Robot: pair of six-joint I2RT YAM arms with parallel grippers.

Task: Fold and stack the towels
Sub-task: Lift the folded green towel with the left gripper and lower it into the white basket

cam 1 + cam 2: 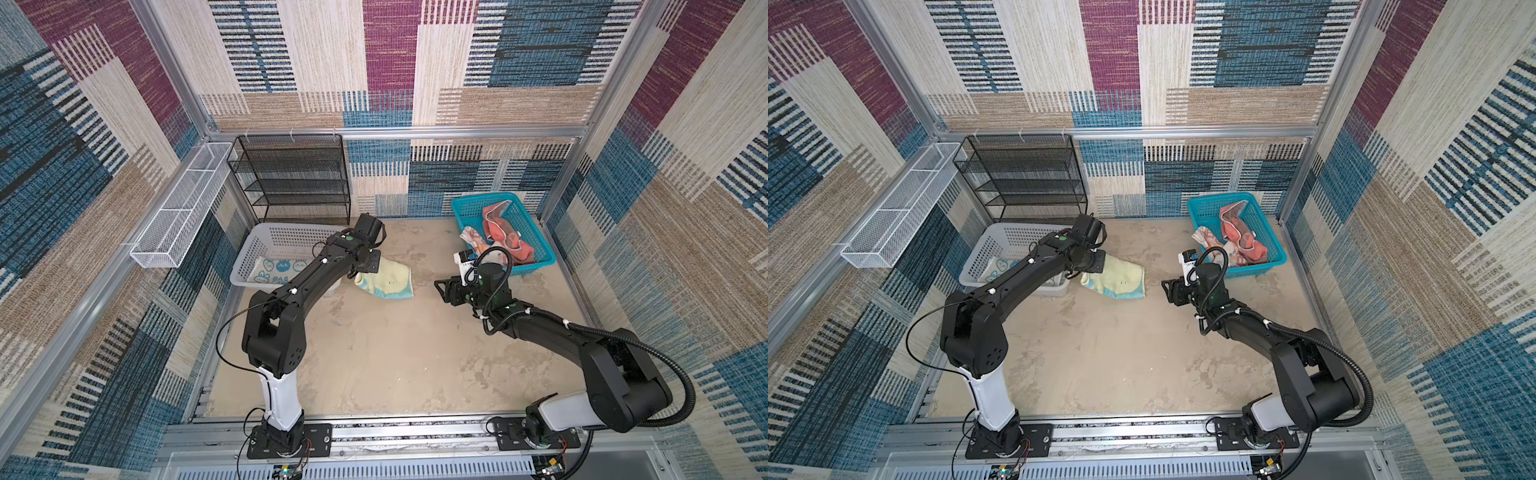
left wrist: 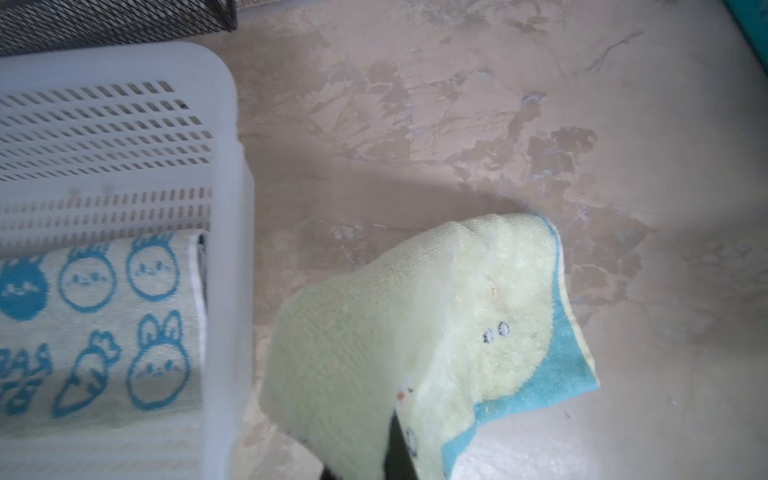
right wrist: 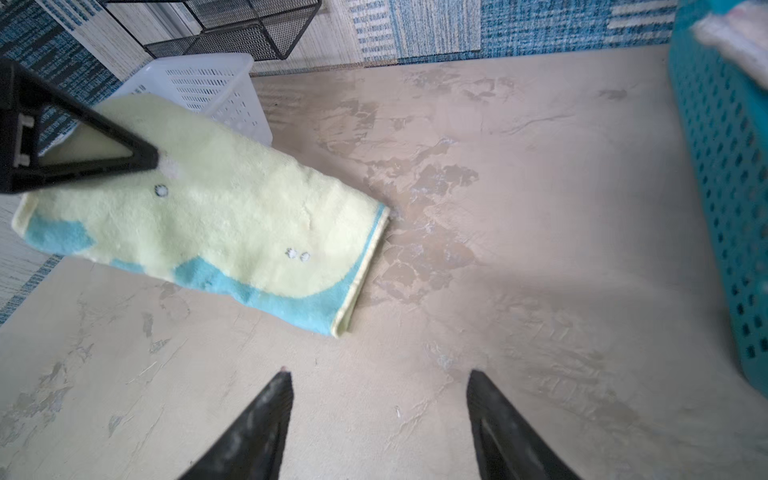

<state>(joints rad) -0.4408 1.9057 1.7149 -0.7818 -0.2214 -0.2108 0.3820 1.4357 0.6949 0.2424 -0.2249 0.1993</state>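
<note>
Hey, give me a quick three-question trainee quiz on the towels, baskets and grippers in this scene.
1. True or false: the left gripper is shut on the yellow towel.
2. The basket holding the coral towel is: A white, B teal, C black.
3. Fill in: the right gripper has its jaws ____ with nothing between them.

Key: 1 true; 2 B; 3 open.
</note>
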